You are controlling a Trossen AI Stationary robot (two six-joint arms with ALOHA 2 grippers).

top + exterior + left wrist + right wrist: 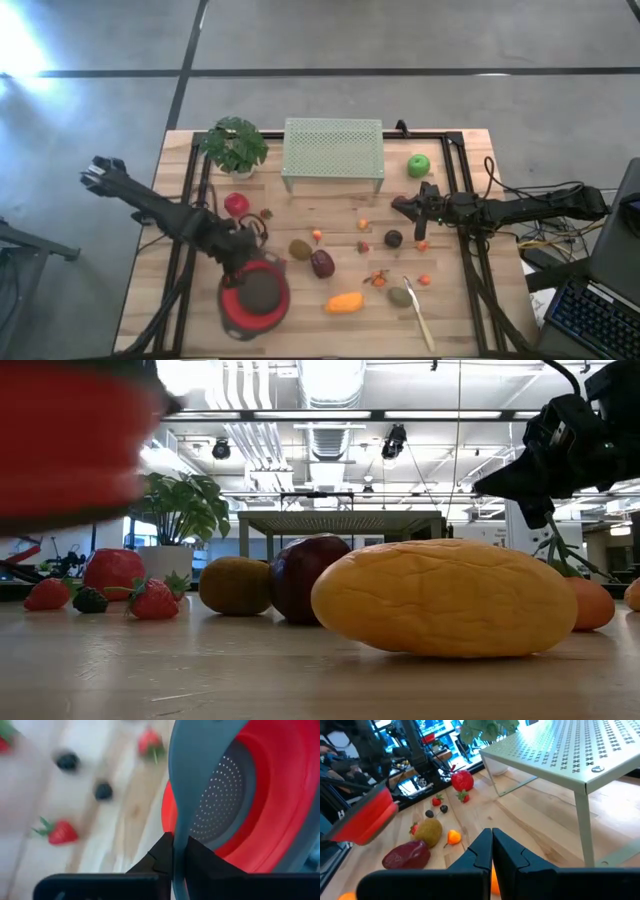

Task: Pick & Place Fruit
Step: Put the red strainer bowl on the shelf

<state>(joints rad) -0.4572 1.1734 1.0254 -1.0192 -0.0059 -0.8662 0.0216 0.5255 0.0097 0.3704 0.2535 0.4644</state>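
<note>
My left gripper [243, 250] is shut on a red colander [256, 296] with a grey rim and a perforated grey base, over the table's near left part. My right gripper [399, 206] [492, 834] is shut on nothing, above the wood between the green apple [418, 165] and a dark oval [393, 238]. Fruit lies scattered on the tabletop: an orange oval [344, 302] [445, 598], a maroon oval [322, 263], a brown oval [300, 249], a red fruit [237, 204], an olive oval [399, 296] and small berries [377, 278]. My left gripper pinches the colander's grey rim [176, 827] between its two fingers; the rim runs edgewise between them. The bowl hangs out beyond the fingertips. The low view shows the colander [70, 440] lifted clear of the table.
A pale green mesh rack [333, 150] stands at the far middle, with a potted plant [234, 146] to its left. A slim pale utensil [420, 315] lies near the olive oval. Black rails run along both sides of the table [470, 250].
</note>
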